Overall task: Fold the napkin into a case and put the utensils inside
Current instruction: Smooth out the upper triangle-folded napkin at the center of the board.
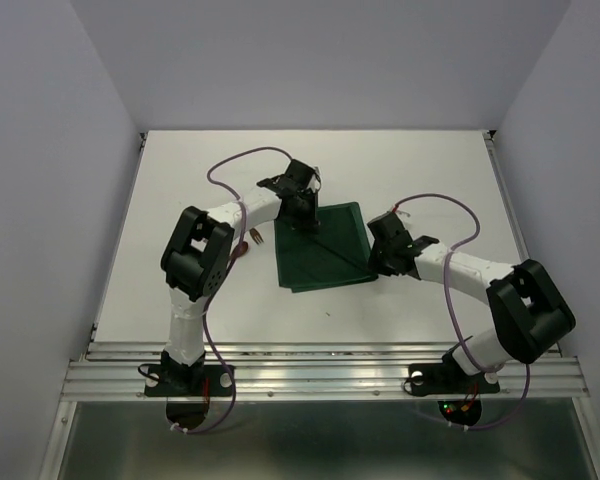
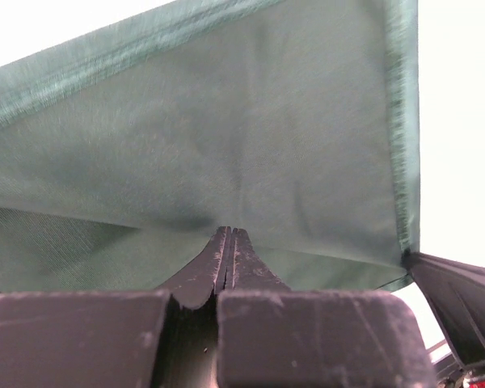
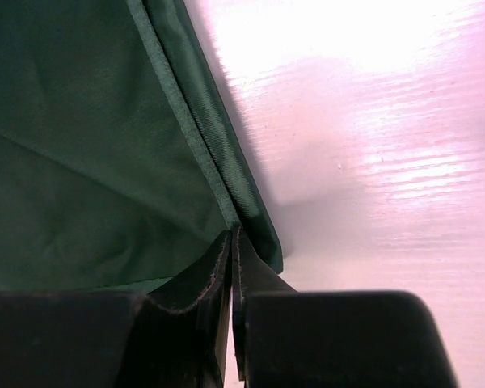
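Napkin (image 1: 320,250) is in the middle of the table (image 1: 430,180), dark green, partly folded w/ layers overlapping. My left gripper (image 1: 302,208) is in from its far-left edge, jaws shut tight. In the wrist view the cloth dips right down to the tips, so I judge a thin pinch of napkin is in there. My right gripper (image 1: 382,262) is at the near-right corner, jaws closed to a sliver on the hemmed edge, and the cloth looks caught btw the tips. Utensils (image 1: 252,238) sit just left of the napkin, beside my left arm and apart from the cloth. They're a spoon and a fork.

Risks as I see them:
- Both pinches are shallow, the right one at the edge. If my arms pull apart or lift at diff rates, the hem could slip out on one side & the fold drops crooked.
- Pulling too hard could drag the whole napkin across the smooth table.
- My left arm is close to the utensils, so a wide swing could knock them away or under the cloth.
- I can't tell whether I've got one layer or both, and the wrong one would give the wrong fold.
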Controlling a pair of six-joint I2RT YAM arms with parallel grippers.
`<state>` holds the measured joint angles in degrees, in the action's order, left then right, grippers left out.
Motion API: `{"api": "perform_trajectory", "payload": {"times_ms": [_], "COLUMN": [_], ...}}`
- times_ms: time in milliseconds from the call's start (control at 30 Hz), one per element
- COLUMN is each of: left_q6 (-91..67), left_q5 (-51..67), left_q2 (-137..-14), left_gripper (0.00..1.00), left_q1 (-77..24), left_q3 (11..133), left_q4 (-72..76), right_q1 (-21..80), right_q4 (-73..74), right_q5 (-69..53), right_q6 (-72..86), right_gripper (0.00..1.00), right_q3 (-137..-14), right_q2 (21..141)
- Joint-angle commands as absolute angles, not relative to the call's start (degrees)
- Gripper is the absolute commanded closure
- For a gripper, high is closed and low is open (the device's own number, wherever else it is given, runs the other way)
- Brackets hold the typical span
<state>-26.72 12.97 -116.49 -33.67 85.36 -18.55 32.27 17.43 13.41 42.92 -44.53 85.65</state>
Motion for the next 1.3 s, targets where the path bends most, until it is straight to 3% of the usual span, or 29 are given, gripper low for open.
{"api": "perform_trajectory", "payload": {"times_ms": [0,400,933,1267], "left_q6": [-24.4,-23.2,-23.6,-22.2], "left_q5": [11.2,9.3,8.1,6.3], "left_q2": [-113.4,-115.6,-123.9,-116.2], "left_gripper": [1.0,1.0,1.0,1.0], "left_q1": [-32.9,-26.6,-25.6,-24.9], "left_q3": [90.2,90.7,91.6,93.9], "left_q4": [-21.3,-23.1,-21.2,-24.3], "right_q1": [32.5,32.5,32.5,32.5], "right_q4": [19.2,16.6,16.5,18.6], "right_q5": [16.8,15.6,15.6,17.8], "right_q6": [41.5,41.4,40.1,39.5], "right_gripper": [0.92,0.91,0.85,0.84], "right_q3": [-48.5,-50.9,-50.5,-51.7], "right_q2": [81.6,87.0,87.0,84.4]}}
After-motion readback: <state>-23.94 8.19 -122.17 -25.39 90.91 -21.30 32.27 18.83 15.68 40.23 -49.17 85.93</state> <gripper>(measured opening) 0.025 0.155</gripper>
